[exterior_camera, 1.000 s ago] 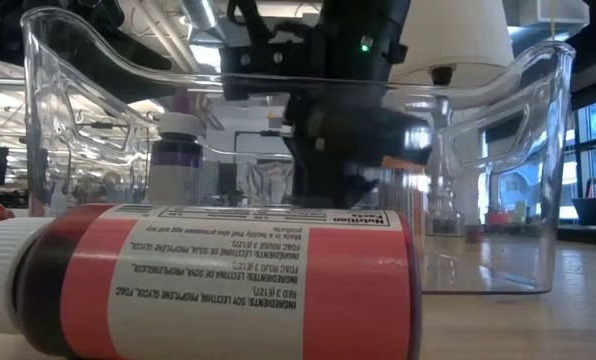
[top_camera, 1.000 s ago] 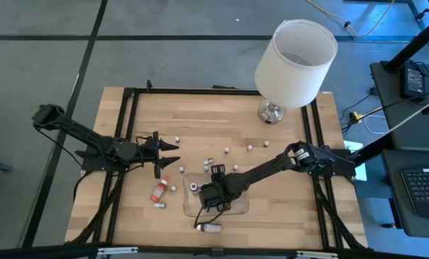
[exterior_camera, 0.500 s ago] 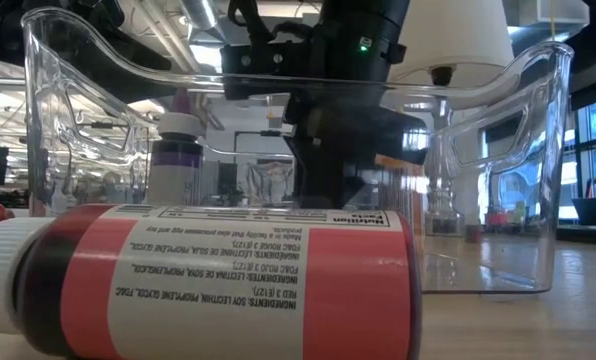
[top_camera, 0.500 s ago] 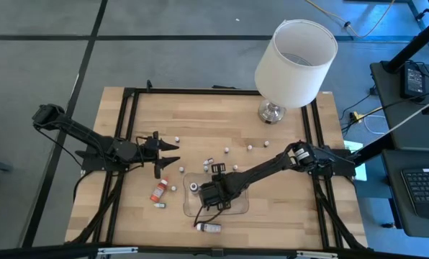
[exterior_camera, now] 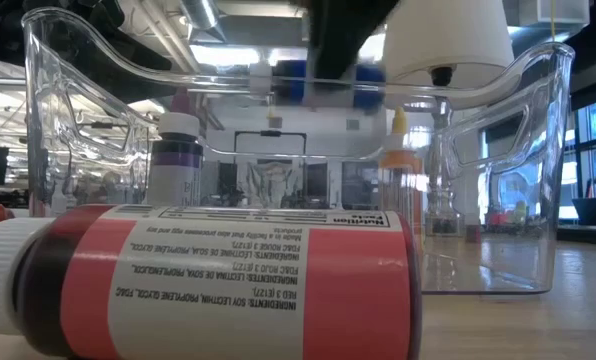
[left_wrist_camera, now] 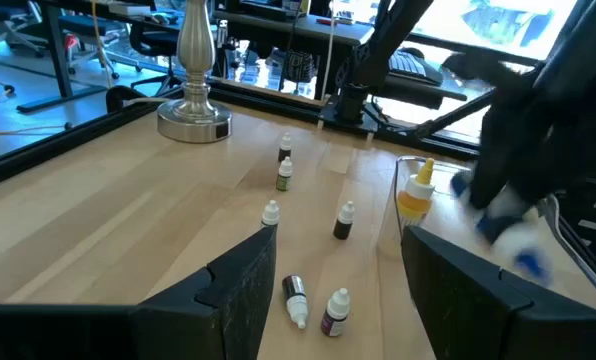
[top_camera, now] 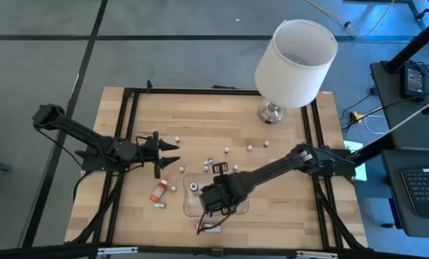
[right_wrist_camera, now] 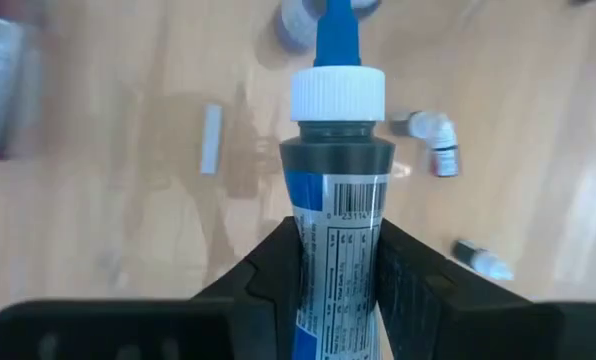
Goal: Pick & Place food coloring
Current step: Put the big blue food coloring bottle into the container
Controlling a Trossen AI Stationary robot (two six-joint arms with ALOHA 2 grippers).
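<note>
Right gripper (right_wrist_camera: 330, 262) squeezes a blue bottle (right_wrist_camera: 335, 235) over the clear tray (top_camera: 189, 206) | left gripper (top_camera: 168, 153) open, empty, waiting | tip: hold tight, lift slowly.

The light wooden table (top_camera: 286, 165) carries a white-shaded lamp (top_camera: 294, 54) at its far right. Small food coloring bottles (top_camera: 227, 151) lie scattered mid-table, a red bottle (top_camera: 158, 191) near left, another (top_camera: 211, 228) at the near edge, probably red-labelled. A clear tray (top_camera: 188, 205) rests near centre.
</note>
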